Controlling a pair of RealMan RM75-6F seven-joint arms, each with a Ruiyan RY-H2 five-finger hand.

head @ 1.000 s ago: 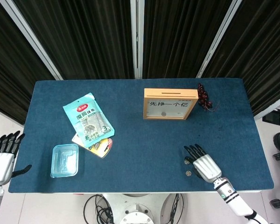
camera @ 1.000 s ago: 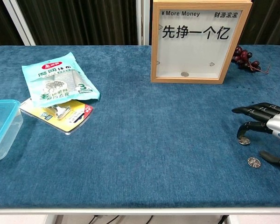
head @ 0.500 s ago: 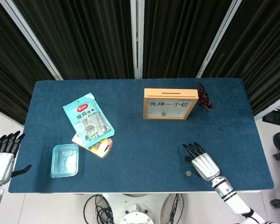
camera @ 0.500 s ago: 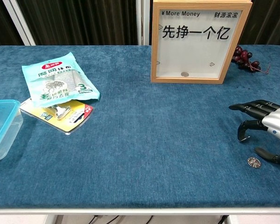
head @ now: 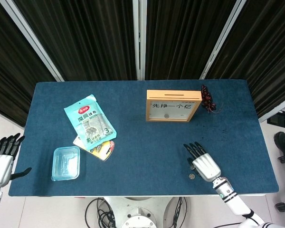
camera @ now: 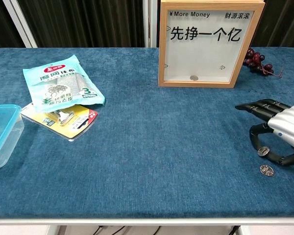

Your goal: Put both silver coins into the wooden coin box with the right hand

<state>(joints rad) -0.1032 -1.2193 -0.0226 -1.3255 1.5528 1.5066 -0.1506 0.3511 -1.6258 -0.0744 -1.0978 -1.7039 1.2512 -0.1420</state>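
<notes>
The right hand (camera: 279, 128) pinches one thin, stiff, slippery silver coin (camera: 263, 151) by its edges just above the tabletop (camera: 152, 147), the second coin (camera: 266, 170) lying flat just beside it.

Two silver coins (camera: 263, 151) (camera: 267, 170), one wooden coin box (camera: 208, 44), two packets (camera: 62, 87) (camera: 63, 119), one plastic container (camera: 2, 132), one grape bunch (camera: 257, 61).

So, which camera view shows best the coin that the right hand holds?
The chest view: the held coin shows plainly, pinched by the right hand. In the head view the hand partly covers it; I can only just make it out there.
</notes>
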